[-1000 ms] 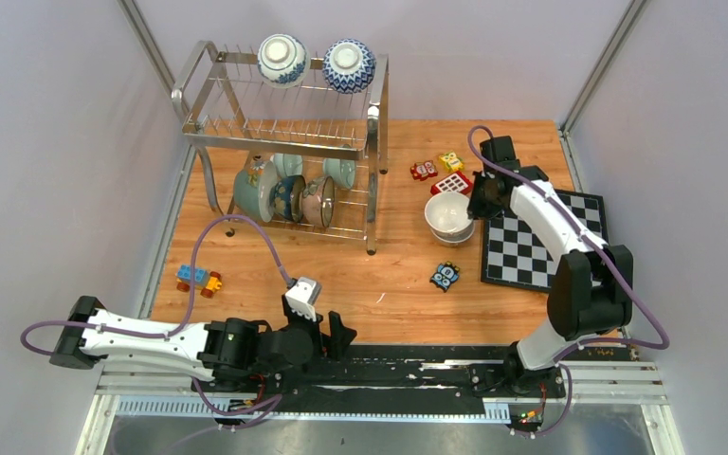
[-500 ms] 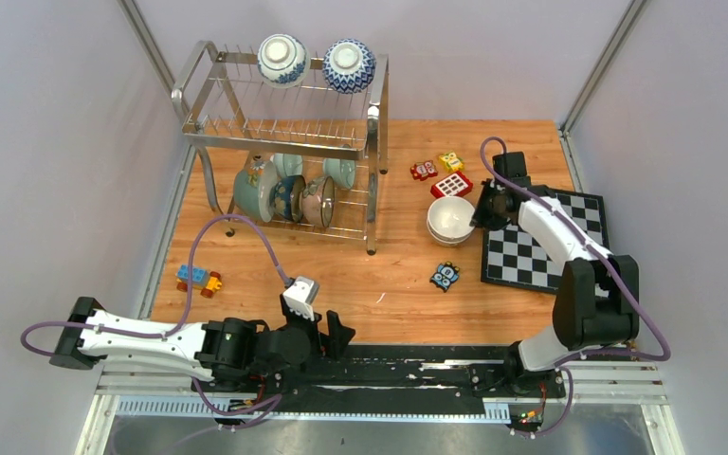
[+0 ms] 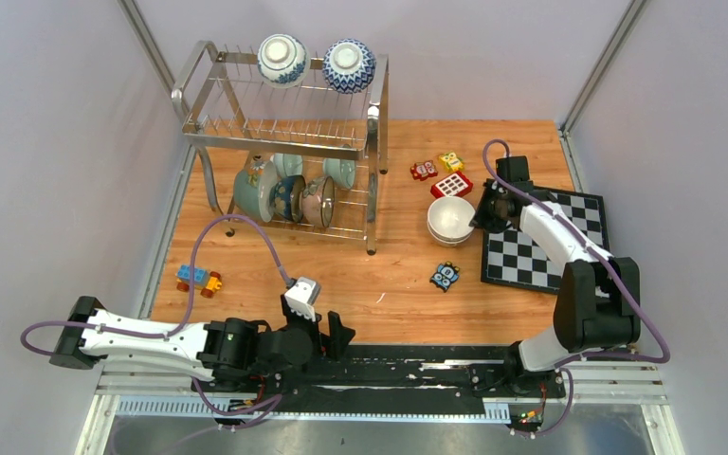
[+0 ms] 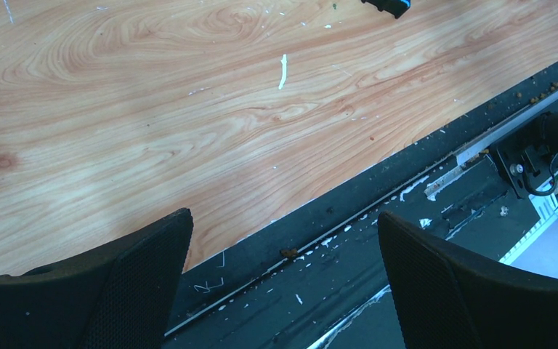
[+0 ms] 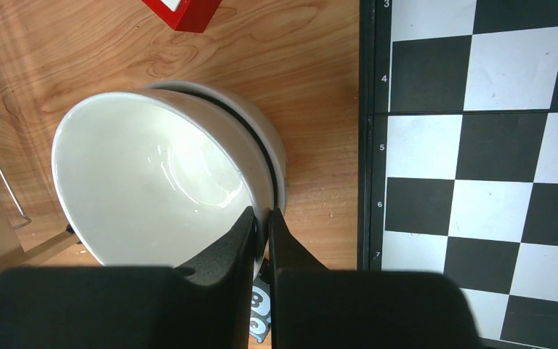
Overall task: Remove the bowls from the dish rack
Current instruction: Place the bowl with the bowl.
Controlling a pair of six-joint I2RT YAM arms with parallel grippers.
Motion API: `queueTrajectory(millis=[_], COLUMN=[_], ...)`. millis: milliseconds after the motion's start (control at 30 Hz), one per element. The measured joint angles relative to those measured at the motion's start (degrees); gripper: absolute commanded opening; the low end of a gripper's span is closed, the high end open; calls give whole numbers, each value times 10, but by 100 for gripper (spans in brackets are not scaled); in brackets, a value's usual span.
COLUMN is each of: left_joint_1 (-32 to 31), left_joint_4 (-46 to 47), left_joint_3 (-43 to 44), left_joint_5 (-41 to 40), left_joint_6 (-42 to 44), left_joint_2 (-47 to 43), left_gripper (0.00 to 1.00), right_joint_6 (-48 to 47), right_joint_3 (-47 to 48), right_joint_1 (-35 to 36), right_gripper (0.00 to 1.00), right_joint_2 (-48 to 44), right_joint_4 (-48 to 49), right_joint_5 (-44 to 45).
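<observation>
We've got our right gripper (image 5: 261, 218) pinched shut on the rim of the white bowl (image 5: 152, 189), resting in another bowl on the table (image 3: 389, 275) just beside the chessboard (image 5: 479, 145), probably so it stacks clear of the dish rack (image 3: 275, 144), while our left gripper (image 4: 283, 218) sits wide open, empty.

The left arm (image 3: 142, 341) lies folded low along the near edge, stretched between 8 and 6 o'clock in the top view. Its wrist points toward 3 o'clock. The left gripper (image 4: 285, 218) has its jaws spread wide and holds nothing.

The right arm (image 3: 559, 237) rises from its base at 5 o'clock, bends at the elbow and reaches toward 11 o'clock. The right gripper (image 5: 261, 214) sits near 3 o'clock, its fingers pinched together on a bowl (image 5: 145, 182) rim.
</observation>
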Motion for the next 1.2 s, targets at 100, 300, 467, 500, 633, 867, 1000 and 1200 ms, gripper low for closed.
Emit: queueTrajectory(millis=[100, 300, 467, 500, 633, 867, 1000, 1200], left_joint_1=[0, 0, 0, 0, 0, 0, 0, 0], left_joint_4=[0, 0, 0, 0, 0, 0, -9, -66], left_joint_3=[0, 0, 0, 0, 0, 0, 0, 5], left_joint_5=[0, 0, 0, 0, 0, 0, -6, -37], left_joint_6=[0, 0, 0, 0, 0, 0, -2, -9], left_joint_2=[0, 0, 0, 0, 0, -3, -14, -52], left_gripper=[99, 99, 99, 99, 99, 100, 100, 100], right_joint_6=[0, 1, 1, 1, 5, 6, 4, 1], right_joint_3=[-1, -8, -8, -8, -8, -2, 19, 65], right_joint_1=[0, -2, -2, -2, -2, -2, -2, 6], right_gripper=[3, 3, 15, 19, 46, 75, 77, 76], right_joint_2=[0, 0, 0, 0, 0, -7, -32, -136], right_joint_4=[1, 8, 9, 9, 10, 0, -23, -43], right_joint_5=[0, 0, 0, 0, -2, -4, -4, -28])
